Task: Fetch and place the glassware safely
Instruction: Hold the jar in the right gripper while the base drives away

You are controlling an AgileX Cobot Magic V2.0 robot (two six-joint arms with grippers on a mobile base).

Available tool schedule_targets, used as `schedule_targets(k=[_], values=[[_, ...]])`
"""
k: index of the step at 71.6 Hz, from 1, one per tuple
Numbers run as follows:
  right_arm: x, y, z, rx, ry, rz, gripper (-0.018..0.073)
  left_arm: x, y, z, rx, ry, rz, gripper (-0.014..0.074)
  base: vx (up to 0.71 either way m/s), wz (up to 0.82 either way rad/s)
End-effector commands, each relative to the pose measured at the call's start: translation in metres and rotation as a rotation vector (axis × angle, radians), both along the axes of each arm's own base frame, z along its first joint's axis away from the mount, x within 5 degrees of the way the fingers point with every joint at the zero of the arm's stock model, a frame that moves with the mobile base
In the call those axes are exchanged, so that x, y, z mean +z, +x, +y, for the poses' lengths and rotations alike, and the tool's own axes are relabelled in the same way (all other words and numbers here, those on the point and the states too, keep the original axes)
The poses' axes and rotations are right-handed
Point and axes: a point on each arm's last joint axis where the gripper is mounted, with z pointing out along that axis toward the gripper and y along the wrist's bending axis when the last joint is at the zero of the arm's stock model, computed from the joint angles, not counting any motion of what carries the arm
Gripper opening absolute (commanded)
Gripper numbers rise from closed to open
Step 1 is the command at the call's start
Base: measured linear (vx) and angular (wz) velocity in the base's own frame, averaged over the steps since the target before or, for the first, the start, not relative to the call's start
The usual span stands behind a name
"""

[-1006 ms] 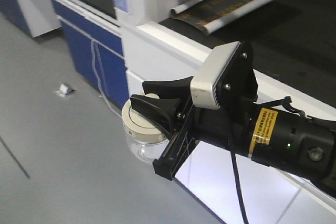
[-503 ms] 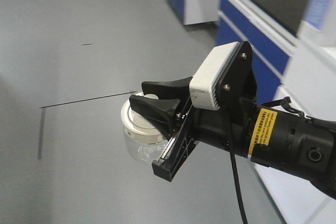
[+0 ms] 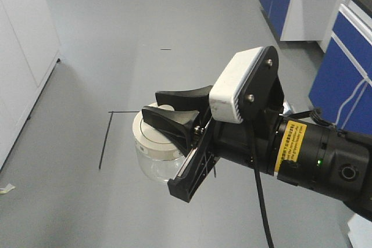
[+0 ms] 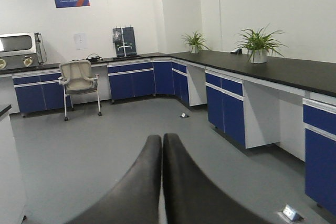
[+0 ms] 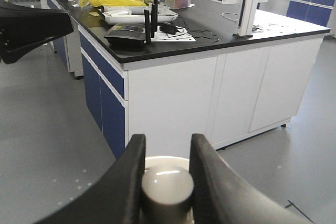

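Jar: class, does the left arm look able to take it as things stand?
Probably not readily: the right gripper clamps the jar by its knob, and the left gripper, shut, sees no jar ahead.

The right tool (image 3: 152,104) grips the glass jar (image 3: 152,166) by the knob of its cream lid (image 3: 148,137), holding it above the grey floor (image 3: 116,39); blue cabinets (image 3: 340,68) stand well behind.

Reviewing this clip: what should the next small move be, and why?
The right claw grips the glass jar only by its lid knob, high over the floor. So probably carry it level to the black counter before opening.
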Motion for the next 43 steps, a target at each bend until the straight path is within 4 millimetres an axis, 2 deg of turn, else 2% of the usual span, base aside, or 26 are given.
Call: schedule_targets(k=[1, 20, 43], values=[[0.0234, -0.0058, -0.0012, 0.036, 0.101, -0.046, 0.0, 0.0136, -0.0015, -0.0027, -0.034, -0.03, -0.076, -0.0007, 0.23, 0.2], [0.0234, -0.0058, -0.0012, 0.036, 0.101, -0.046, 0.0, 0.0136, -0.0015, -0.0027, -0.034, -0.03, -0.076, -0.0007, 0.32, 0.13], [0.0235, -0.0059, -0.0011, 0.037, 0.102, -0.047, 0.0, 0.0136, -0.0015, -0.0027, -0.034, -0.03, -0.076, -0.0007, 0.47, 0.0]])
